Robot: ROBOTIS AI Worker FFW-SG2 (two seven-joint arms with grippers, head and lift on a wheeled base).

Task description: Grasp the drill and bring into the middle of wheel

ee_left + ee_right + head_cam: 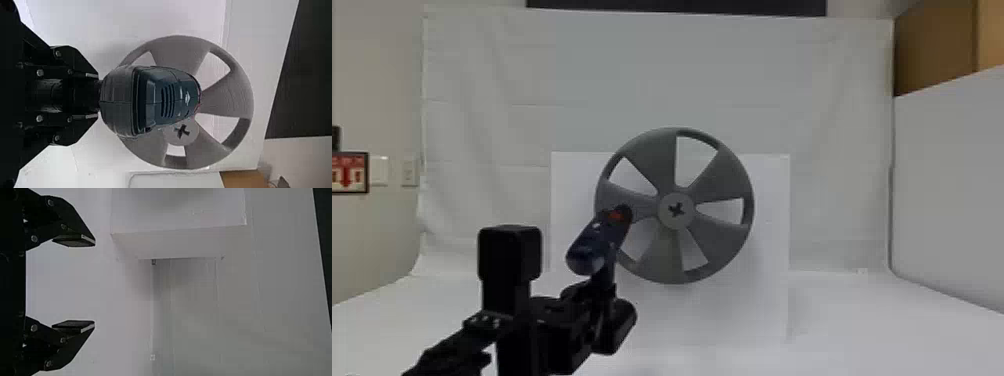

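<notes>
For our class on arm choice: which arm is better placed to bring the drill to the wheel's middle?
Left, I'd judge: the left gripper holds the drill near the wheel; the right gripper is empty.

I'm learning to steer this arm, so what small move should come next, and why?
Probably ease the left pincer slightly toward the robot's right. It grips the drill, whose front end, in the head view, lies left of the hub of the wheel, at roughly the hub's height.

Wheel (717, 237) partly hidden behind drill (599, 240)
</notes>
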